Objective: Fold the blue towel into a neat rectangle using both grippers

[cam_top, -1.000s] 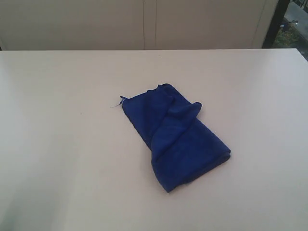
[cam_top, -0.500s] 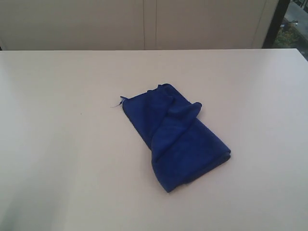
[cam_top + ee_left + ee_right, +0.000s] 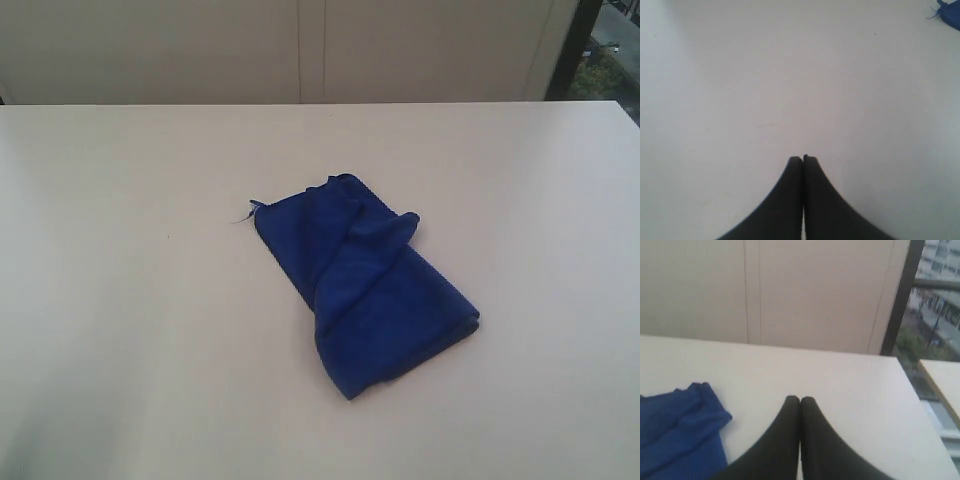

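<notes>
Obs. 1: The blue towel (image 3: 365, 285) is lying near the middle of the table (image 3: 120, 300), running diagonally from a far-left corner to a near-right one. It is sitting as a loosely crumpled bundle rather than as an open sheet. A loose thread (image 3: 243, 217) is trailing off the far-left corner.

Obs. 2: I am holding my left gripper (image 3: 803, 159) with its two black fingers pressed tip to tip, gripping nothing. It is hanging over bare table, and only a scrap of the towel's corner is showing at the very edge of its wrist view.

Obs. 3: I am holding my right gripper (image 3: 800, 399) pinched shut the same way, also with nothing in it. The towel is lying off to one side of it, apart from the fingertips.

Obs. 4: Neither arm is appearing in the exterior view, so both are standing clear of the cloth.

Assessment: The main folds are looking still to be done, since the bundle is only loosely crumpled over itself and irregular. It is not reading as neat. The upper layer is bunching into a raised ridge (image 3: 375, 240) across the far half, and the outline is tapering instead of squaring off. What I am judging as left is flattening that ridge, folding the towel and aligning the edges.
</notes>
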`<action>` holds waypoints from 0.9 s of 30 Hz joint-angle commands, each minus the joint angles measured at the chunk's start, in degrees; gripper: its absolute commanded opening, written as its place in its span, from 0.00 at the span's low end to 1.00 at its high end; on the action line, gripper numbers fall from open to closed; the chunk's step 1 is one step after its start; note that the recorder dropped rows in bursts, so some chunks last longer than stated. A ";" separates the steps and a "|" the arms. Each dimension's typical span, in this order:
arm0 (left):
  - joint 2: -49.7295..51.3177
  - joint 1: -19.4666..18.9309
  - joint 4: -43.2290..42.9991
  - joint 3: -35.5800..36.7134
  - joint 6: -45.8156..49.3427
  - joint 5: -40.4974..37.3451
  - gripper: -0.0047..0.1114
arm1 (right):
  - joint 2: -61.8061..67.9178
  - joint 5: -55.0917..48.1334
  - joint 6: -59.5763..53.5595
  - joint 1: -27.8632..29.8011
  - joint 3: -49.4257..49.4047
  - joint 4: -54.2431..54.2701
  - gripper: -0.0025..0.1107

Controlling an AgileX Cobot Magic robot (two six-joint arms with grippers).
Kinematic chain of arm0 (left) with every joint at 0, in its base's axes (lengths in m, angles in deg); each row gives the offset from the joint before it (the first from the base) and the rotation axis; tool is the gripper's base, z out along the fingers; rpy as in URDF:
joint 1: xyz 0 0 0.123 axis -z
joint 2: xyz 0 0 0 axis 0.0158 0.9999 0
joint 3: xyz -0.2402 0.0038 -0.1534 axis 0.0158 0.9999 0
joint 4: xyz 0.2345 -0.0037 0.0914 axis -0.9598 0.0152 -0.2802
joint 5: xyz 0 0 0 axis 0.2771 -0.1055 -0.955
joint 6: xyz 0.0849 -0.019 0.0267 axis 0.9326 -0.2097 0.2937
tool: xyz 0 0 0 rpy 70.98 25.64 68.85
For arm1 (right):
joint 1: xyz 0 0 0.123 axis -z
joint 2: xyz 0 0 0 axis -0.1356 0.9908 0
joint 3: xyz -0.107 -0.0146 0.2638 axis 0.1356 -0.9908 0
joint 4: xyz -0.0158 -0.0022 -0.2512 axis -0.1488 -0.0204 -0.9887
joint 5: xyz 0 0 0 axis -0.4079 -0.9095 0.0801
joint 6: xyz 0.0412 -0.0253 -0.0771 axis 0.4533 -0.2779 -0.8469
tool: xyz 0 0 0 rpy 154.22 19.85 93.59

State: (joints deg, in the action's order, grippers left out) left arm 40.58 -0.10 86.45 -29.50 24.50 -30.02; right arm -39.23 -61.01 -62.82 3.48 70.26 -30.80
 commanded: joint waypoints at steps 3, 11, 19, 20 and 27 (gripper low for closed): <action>-0.23 -0.15 0.24 0.41 -0.30 -0.36 0.04 | 16.07 -19.84 -0.59 0.35 12.27 0.09 0.02; -0.23 -0.15 0.24 0.41 -0.30 -0.36 0.04 | 27.09 -18.94 -0.28 0.35 12.00 0.09 0.02; -0.23 -0.15 0.24 0.41 -0.30 -0.36 0.04 | 46.03 -15.68 1.80 0.19 17.12 13.71 0.02; -0.23 -0.15 0.24 0.41 -0.30 -0.36 0.04 | 50.02 -15.36 0.53 -0.90 19.69 16.34 0.02; -0.23 -0.15 0.24 0.41 -0.30 -0.36 0.04 | 69.78 -13.71 1.25 -11.96 38.04 17.09 0.02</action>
State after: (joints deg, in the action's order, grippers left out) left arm 40.58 -0.10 86.45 -29.50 24.50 -30.02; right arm 26.54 -75.61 -61.63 -6.03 103.66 -14.15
